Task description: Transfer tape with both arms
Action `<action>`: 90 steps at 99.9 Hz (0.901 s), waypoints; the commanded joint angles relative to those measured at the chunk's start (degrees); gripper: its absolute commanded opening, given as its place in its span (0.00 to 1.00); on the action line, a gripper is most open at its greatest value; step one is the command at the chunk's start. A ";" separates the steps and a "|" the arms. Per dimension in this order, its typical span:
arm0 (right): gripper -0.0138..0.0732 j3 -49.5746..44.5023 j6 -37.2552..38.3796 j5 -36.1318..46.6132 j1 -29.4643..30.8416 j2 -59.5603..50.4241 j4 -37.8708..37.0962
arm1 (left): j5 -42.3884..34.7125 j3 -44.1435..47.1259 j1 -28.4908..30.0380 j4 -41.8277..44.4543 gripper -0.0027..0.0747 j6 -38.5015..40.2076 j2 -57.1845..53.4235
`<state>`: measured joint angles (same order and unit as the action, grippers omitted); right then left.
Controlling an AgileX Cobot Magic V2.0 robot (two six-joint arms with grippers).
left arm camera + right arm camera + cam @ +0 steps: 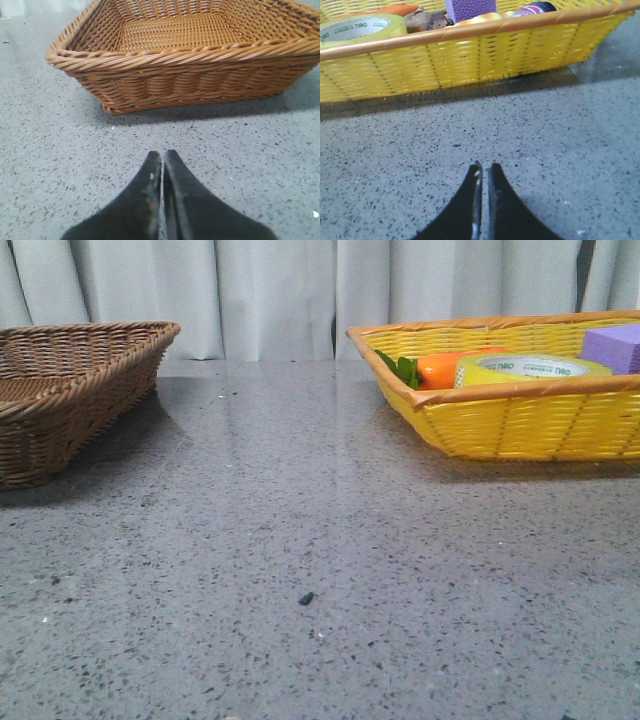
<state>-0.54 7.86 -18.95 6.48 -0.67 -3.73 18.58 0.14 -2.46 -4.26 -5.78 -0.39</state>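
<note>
Tape, front view: the yellow roll (533, 369) lies flat inside the yellow basket (520, 425) on the right of the grey speckled table (300, 540), just beside an orange carrot (448, 368) with green leaves; a purple block (613, 346) sits behind it at the basket's far right.
Other basket, front view: a brown wicker basket (70, 390) stands at the table's left, well apart from the yellow one; grey curtains (280, 290) hang behind. Neither arm shows in this view.
Left wrist view: the left gripper (162, 156) has its black fingers pressed together, nothing between them, low over the table and pointing toward the brown basket (190, 75), not touching it.
Right wrist view: the right gripper (483, 167) has its fingers almost together, only a thin slit between them, holding nothing, facing the yellow basket's wall (470, 60).
Tape, right wrist view: the roll (360, 29) rests at one end of the basket, next to the carrot (390, 10).
</note>
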 commanded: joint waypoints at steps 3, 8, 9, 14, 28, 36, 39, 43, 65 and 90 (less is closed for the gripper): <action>0.07 -1.22 -0.28 1.00 0.25 -1.05 -0.76 | -3.73 0.57 0.05 -0.20 0.01 0.56 -1.66; 0.07 -1.22 -0.28 1.00 0.25 -1.05 -0.76 | -3.73 0.57 0.05 -0.20 0.01 0.56 -1.66; 0.07 -1.22 -0.28 1.00 0.25 -1.05 -0.76 | -3.73 0.57 0.05 -0.20 0.01 0.56 -1.66; 0.07 -1.22 -0.28 1.00 0.25 -1.05 -0.76 | -3.73 0.57 0.05 -0.20 0.01 0.56 -1.66; 0.07 -1.22 -0.28 1.00 0.25 -1.05 -0.76 | -3.73 0.57 0.05 -0.20 0.01 0.56 -1.66; 0.07 -1.22 -0.28 1.00 0.25 -1.05 -0.76 | -3.82 0.57 0.05 -0.20 0.01 0.56 -1.66; 0.07 -1.22 -0.28 0.90 0.25 -1.05 -0.76 | -3.82 0.57 0.05 -0.20 0.01 0.56 -1.66; 0.07 -1.22 -0.28 0.90 0.25 -1.05 -0.76 | -3.82 0.57 0.05 -0.20 0.01 0.56 -1.66; 0.07 -1.22 -0.28 0.90 0.25 -1.05 -0.76 | -3.86 0.57 0.05 -0.83 0.01 0.56 -1.66; 0.07 -1.22 -0.28 7.88 0.25 -1.05 -0.76 | -7.47 0.57 0.05 -3.06 0.01 0.56 -1.66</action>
<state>-0.54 7.86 -17.71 6.48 -0.67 -3.73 17.52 0.14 -2.46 -6.46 -5.78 -0.39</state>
